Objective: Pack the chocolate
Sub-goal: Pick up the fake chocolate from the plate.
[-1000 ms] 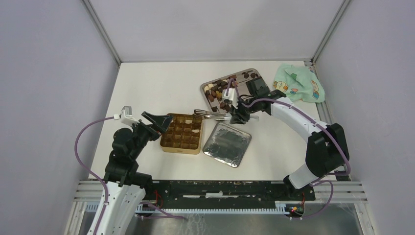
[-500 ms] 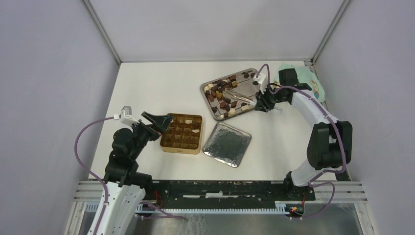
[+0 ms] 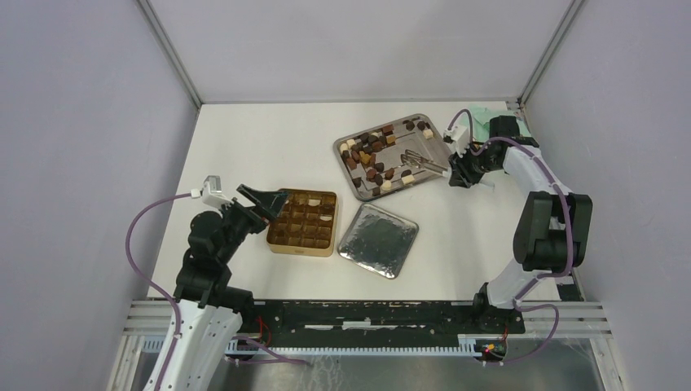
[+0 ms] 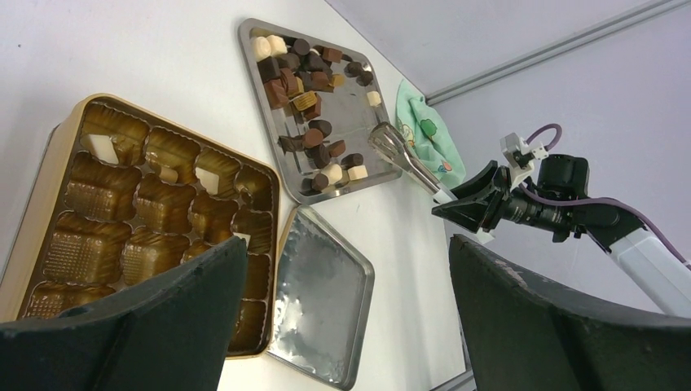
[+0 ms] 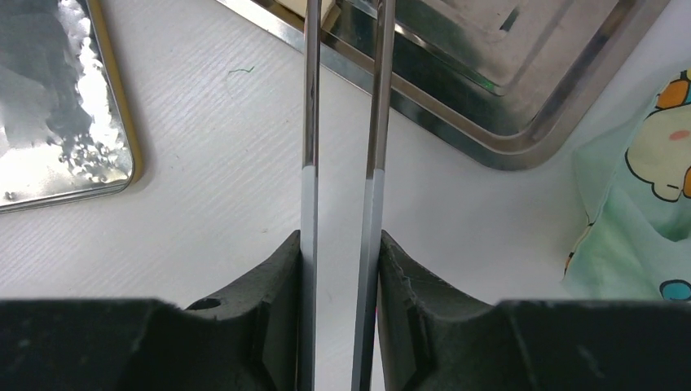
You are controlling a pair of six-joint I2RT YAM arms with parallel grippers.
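Packing barely begun, tongs poised at the tray.
My right gripper (image 3: 459,173) is clamped on the tongs (image 3: 424,162), and my left gripper (image 3: 267,201) gapes wide, empty, beside the gold tin (image 3: 301,251). Most chocolate (image 3: 371,155) lies on the steel tray (image 3: 337,147); only a few tin cells hold pieces.

Top view: high at the near side, looking down on the whole table (image 3: 269,138). Left wrist view: low over the gold tin (image 4: 187,134) at lower left, facing past the left gripper (image 4: 346,244) toward the steel tray (image 4: 350,114) at upper middle. Right wrist view: very close, down along the tongs (image 5: 310,122) past the right gripper (image 5: 341,244). Shared by all three: tray, lid (image 5: 57,98), cloth (image 5: 635,187).
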